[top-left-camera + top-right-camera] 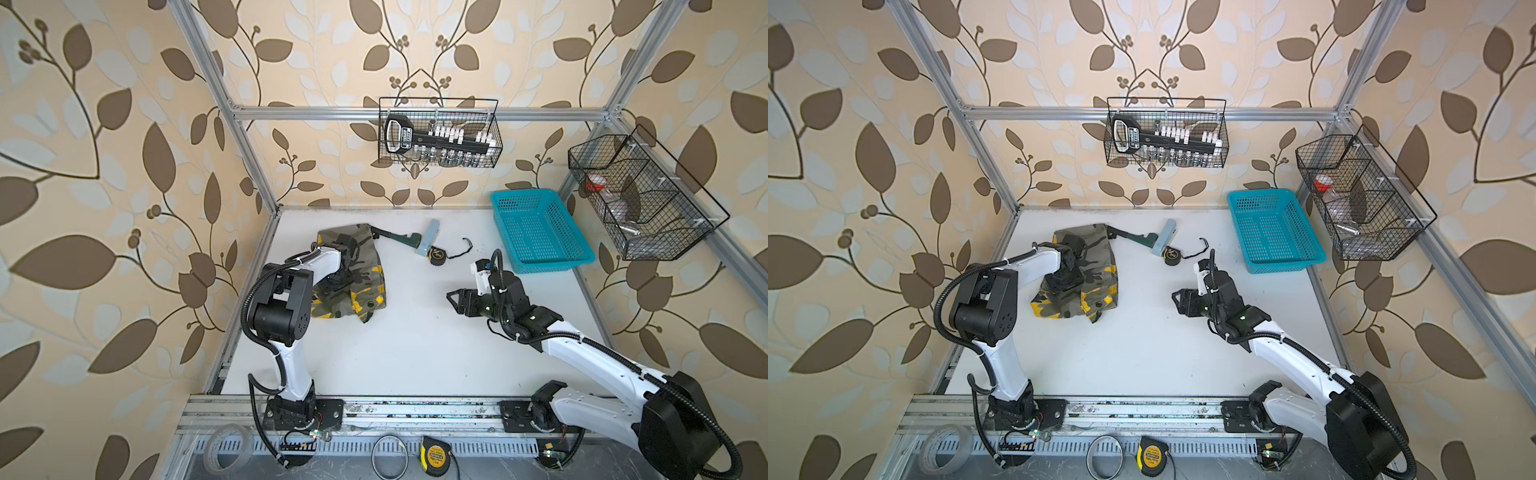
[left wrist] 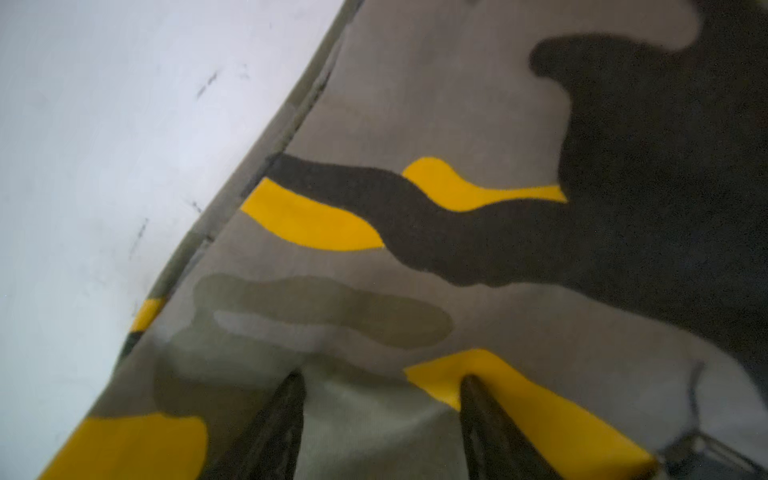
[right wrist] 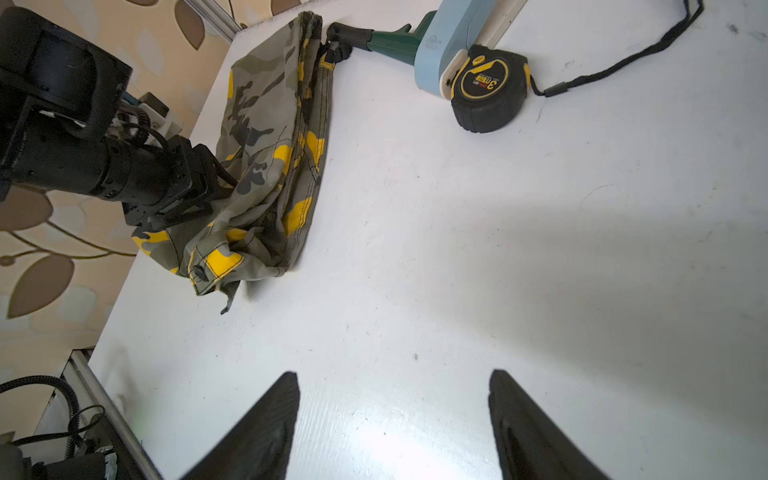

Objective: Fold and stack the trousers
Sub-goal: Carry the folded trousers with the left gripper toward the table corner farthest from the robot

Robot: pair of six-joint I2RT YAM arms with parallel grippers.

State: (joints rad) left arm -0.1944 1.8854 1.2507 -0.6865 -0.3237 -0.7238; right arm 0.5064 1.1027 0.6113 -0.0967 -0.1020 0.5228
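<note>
The trousers [image 1: 368,286] [image 1: 1098,276] lie as a folded camouflage bundle at the back left of the white table, shown in both top views and in the right wrist view [image 3: 266,124]. My left gripper [image 1: 334,286] [image 1: 1061,282] points down onto the bundle. In the left wrist view its jaws [image 2: 382,379] stand apart, open, with both tips touching the cloth [image 2: 415,124] and flat cloth between them. My right gripper [image 1: 453,301] [image 1: 1177,301] [image 3: 392,376] hovers open over bare table, right of the trousers, holding nothing.
A green pipe wrench [image 1: 399,239], a pale blue tool [image 1: 430,239] and a black tape measure [image 1: 436,255] lie just behind and right of the trousers. A turquoise basket [image 1: 540,232] stands at the back right. Wire baskets [image 1: 440,133] hang on the walls.
</note>
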